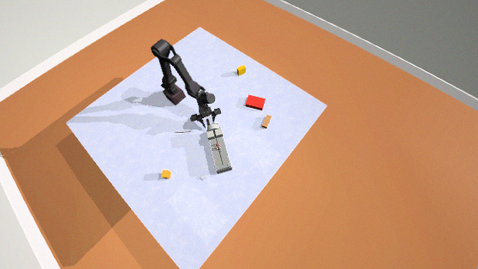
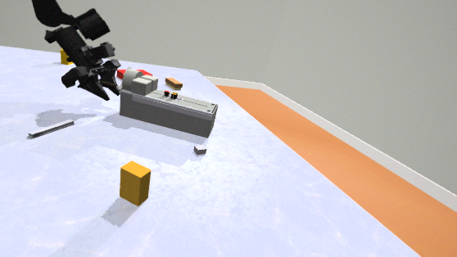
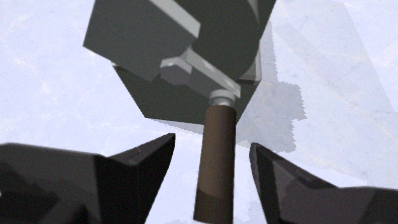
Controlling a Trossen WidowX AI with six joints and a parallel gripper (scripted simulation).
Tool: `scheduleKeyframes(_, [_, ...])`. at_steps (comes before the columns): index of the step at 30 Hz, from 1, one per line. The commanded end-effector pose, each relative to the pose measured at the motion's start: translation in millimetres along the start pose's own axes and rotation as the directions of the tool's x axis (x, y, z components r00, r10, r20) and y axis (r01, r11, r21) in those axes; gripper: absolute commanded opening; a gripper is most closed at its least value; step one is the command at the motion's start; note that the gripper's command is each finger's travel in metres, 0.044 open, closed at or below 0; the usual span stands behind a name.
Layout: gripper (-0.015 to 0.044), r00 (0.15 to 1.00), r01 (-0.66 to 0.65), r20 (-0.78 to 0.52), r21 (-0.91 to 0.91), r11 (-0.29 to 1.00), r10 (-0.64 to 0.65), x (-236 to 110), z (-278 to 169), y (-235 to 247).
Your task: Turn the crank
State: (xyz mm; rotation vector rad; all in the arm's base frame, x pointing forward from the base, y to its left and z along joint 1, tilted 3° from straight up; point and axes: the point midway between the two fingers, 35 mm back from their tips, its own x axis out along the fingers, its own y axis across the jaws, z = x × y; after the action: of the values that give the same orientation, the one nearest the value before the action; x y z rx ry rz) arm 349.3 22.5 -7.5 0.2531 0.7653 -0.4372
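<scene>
The fingers stand spread, the stiff brown handle (image 3: 216, 160) free between them; its smooth mid-shaft suits gripping.

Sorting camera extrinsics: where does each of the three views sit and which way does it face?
Top: high above, tilted down on the mat; whole arm and machine show.
Exterior: low at the mat's edge, looking along the machine toward the gripper; only the forearm and gripper show.
Wrist: on the gripper, looking past both fingers at the handle standing free between them.
Shared: top and exterior both show the yellow block.
</scene>
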Motion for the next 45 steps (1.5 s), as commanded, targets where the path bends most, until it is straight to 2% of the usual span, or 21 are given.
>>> scheduleKeyframes(1, [0.0341, 1.0, 0.001, 0.002, 0.003, 1.0, -0.001, 0.1, 0.5, 0.0])
scheduleKeyframes(5, [0.044, 1.0, 0.001, 0.002, 0.003, 1.0, -0.001, 0.1, 0.5, 0.0])
scheduleKeyframes(25, [0.044, 1.0, -0.001, 0.002, -0.001, 1.0, 0.001, -41.9, 44.8, 2.5])
scheduleKeyframes(38, [0.044, 1.0, 0.003, 0.006, 0.007, 1.0, -0.003, -111.2, 112.1, 1.4])
scheduleKeyframes(45, [0.044, 0.999, -0.027, -0.035, -0.041, 0.999, 0.025, -96.0, 132.9, 4.7])
